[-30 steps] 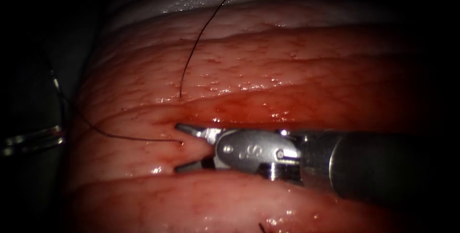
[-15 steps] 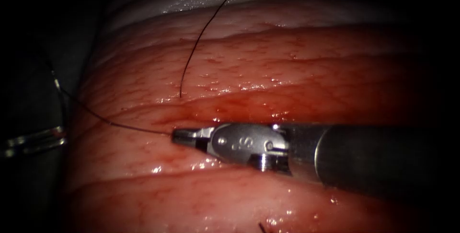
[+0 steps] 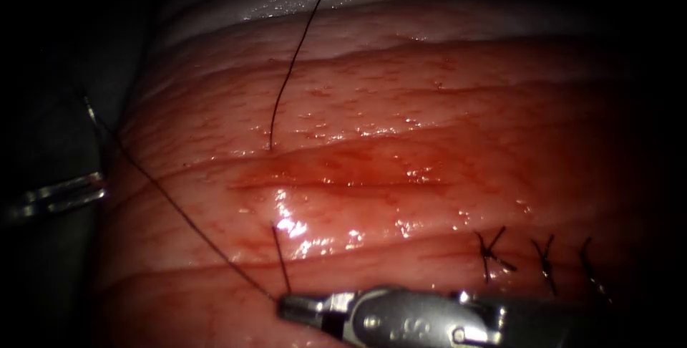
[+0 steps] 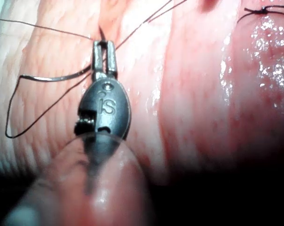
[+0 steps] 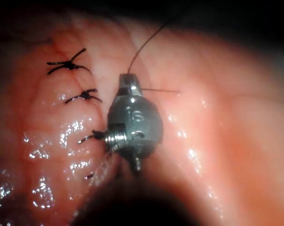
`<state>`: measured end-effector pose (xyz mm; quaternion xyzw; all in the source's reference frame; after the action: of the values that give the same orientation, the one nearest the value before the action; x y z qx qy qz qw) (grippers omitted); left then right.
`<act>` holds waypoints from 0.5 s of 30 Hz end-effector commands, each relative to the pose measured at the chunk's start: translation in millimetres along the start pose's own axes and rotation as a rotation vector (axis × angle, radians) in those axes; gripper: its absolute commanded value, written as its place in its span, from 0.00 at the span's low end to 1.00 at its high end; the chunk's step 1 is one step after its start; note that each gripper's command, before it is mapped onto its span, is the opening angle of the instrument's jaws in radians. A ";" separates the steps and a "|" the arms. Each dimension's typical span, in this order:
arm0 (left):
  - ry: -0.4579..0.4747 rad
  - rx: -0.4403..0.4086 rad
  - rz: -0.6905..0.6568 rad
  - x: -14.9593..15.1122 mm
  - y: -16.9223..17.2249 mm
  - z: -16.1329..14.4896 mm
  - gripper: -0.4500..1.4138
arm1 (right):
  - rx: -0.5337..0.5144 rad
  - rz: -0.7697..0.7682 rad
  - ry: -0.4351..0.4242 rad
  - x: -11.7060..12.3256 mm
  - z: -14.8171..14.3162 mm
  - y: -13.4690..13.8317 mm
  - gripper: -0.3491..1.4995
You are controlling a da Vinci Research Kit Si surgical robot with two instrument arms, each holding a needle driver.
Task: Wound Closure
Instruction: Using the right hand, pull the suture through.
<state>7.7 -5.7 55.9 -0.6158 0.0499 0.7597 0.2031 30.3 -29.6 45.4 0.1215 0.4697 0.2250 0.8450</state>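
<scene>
1. The right tool [image 3: 288, 307] is clenched on the thread [image 3: 179, 212] at its tip, low over the near edge of the tissue [image 3: 429, 104]; it holds no needle.
2. From that grip one strand runs up to a point where it enters the tissue. A second strand rises from the tissue on the far side of the cut [image 3: 343, 183], so the thread seems to cross under the cut, not yet knotted.
3. A long strand runs off left towards the left tool [image 4: 104, 47]; whether that tool grips anything I cannot tell.
4. A thicker grey curve beside it is probably the needle [image 4: 52, 78], lying out of the tissue.
5. Three tied stitches [image 3: 494, 251] sit towards the right end.
6. I judge roughly half done: the wet red fluid [image 3: 372, 165] marks a stretch still open.
</scene>
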 end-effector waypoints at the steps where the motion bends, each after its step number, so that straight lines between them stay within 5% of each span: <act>1: 0.001 -0.002 0.001 -0.5 0.2 0.6 0.00 | 0.013 0.009 0.006 0.4 0.8 -1.6 0.00; 4: 0.008 -0.006 0.004 -0.3 0.7 0.7 0.00 | 0.038 0.017 0.047 2.1 1.7 -4.1 0.00; 5: 0.010 -0.007 0.005 -0.3 0.9 0.7 0.00 | 0.045 0.024 0.127 3.0 3.1 -4.2 0.00; 7: 0.010 -0.007 0.005 -0.3 0.9 0.6 0.00 | 0.036 -0.001 0.146 3.2 3.5 -3.9 0.04; 8: 0.011 -0.009 0.005 -0.4 0.7 0.5 0.00 | 0.012 -0.088 0.176 3.5 4.3 -2.6 0.44; 9: 0.012 -0.011 0.004 -0.4 0.6 0.4 0.00 | 0.006 -0.105 0.187 3.5 4.5 -1.8 0.62; 12: 0.013 -0.019 0.002 -0.7 -0.1 -0.2 0.00 | -0.023 -0.142 0.241 3.0 4.7 2.6 0.85; 15: 0.005 -0.014 -0.006 -1.0 -0.7 -0.3 0.00 | -0.042 -0.178 0.245 2.0 5.0 5.5 0.89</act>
<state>9.1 -5.0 56.7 -0.6182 0.0423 0.7579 0.2040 33.4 -23.6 48.7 0.0277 0.5716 0.1670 0.8029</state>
